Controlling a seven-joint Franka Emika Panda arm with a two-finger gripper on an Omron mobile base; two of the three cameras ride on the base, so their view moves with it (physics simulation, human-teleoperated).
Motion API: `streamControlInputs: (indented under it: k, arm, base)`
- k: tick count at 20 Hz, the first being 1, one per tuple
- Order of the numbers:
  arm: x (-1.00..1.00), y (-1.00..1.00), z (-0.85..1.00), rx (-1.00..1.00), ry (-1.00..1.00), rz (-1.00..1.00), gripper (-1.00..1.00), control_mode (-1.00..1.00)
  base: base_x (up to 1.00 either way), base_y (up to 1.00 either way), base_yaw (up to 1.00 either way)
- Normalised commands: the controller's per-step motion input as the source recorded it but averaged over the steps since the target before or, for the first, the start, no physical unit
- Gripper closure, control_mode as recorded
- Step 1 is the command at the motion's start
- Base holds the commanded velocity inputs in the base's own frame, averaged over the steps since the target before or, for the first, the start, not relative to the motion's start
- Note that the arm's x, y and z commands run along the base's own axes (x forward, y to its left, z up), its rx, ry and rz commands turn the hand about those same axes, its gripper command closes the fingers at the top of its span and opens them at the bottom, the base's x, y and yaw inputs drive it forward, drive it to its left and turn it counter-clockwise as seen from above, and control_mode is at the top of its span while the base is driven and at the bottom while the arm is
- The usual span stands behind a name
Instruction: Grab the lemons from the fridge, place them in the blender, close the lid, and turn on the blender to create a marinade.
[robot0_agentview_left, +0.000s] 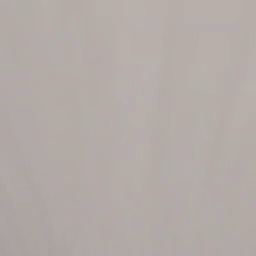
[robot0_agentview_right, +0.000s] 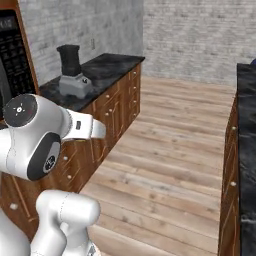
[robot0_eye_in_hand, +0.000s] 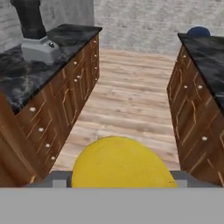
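A yellow lemon (robot0_eye_in_hand: 120, 162) sits large at the bottom of the hand view, and my gripper (robot0_eye_in_hand: 119, 180) is shut on it, a grey fingertip showing on each side. It hangs above the wooden floor between two counter runs. The blender (robot0_agentview_right: 72, 74) stands on the dark marble counter at the left: a grey base with a black knob and a dark jar above it. The hand view has the blender (robot0_eye_in_hand: 37, 40) at its upper left, the jar's top cut off. I cannot make out a lid. The fridge's interior is out of view.
A pale grey blank surface (robot0_agentview_left: 128, 128) stands right in front of the left base camera. Brown drawer cabinets (robot0_agentview_right: 112, 115) run under the left counter. Opposite is a second dark counter (robot0_agentview_right: 247, 145), with a blue object (robot0_eye_in_hand: 198, 31) at its far end. A wooden floor aisle (robot0_agentview_right: 170, 150) runs between them.
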Motion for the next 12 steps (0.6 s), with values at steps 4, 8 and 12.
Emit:
streamControlInputs:
  k: [4,8,12]
  arm:
    - [0.0,0.0,0.0,0.0,0.0,0.0,1.0,1.0]
    - [0.0,0.0,0.0,0.0,0.0,0.0,1.0,1.0]
    - [0.0,0.0,0.0,0.0,0.0,0.0,1.0,1.0]
  base:
    - [1.0,0.19,0.0]
    - [1.0,-0.15,0.04]
    - [1.0,-0.28,0.07]
